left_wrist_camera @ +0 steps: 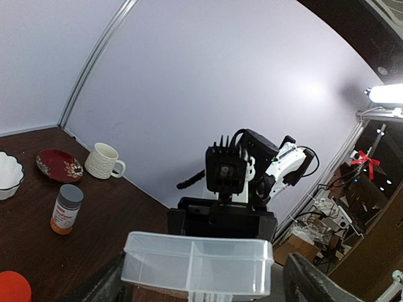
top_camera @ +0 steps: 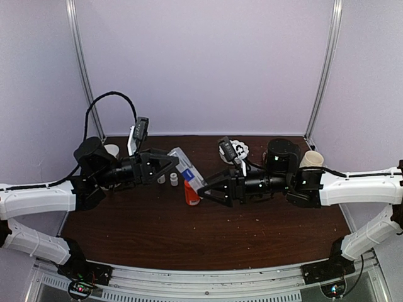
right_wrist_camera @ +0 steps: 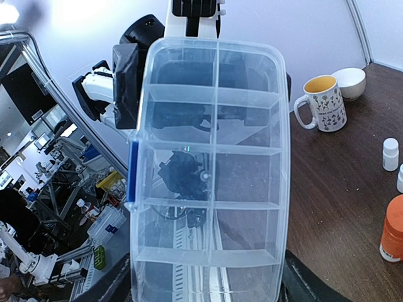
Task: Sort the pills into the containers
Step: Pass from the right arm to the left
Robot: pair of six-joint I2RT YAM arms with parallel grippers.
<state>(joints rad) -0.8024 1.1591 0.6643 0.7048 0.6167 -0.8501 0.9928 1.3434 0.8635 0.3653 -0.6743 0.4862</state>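
1. Right wrist view: the right claw (right_wrist_camera: 208,283) pinches the organizer box (right_wrist_camera: 214,176) across its long sides, holding it above the tabletop (right_wrist_camera: 340,189), probably so both arms can steady or reposition it.
2. The left claw (left_wrist_camera: 204,280) straddles the box's opposite end; I cannot tell whether it presses.
3. Counted: ten cells, two columns of five, with no pills showing inside; two white bottles (right_wrist_camera: 390,154); one orange bottle (right_wrist_camera: 393,229); two mugs (right_wrist_camera: 324,104).
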